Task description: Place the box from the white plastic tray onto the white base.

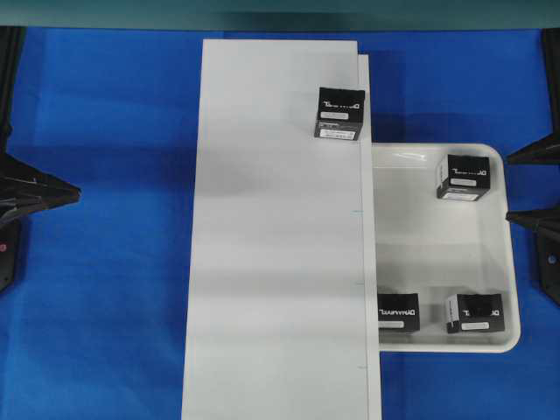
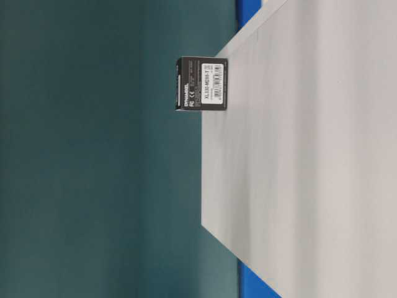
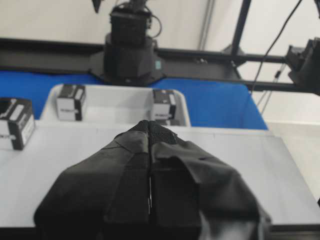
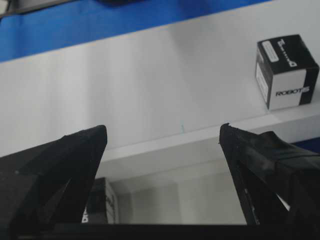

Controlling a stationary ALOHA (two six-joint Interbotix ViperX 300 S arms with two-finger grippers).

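Black, one box [image 1: 339, 114] was already set near the white base's [image 1: 271, 262] far edge; left gripper [image 3: 149, 131] closed empty, right gripper [image 4: 162, 136] spread empty, another pick from the white plastic tray [image 1: 437, 254] was judged next.

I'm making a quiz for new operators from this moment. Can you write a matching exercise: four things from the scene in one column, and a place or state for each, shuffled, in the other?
Things:
1. left gripper
2. right gripper
3. box on the white base
4. white plastic tray

Places or states:
A. holds three black boxes
B. fingers pressed together, nothing between them
C. stands near the board's far right corner in the overhead view
D. fingers spread wide apart, holding nothing

Pairs: 1-B, 2-D, 3-C, 4-A
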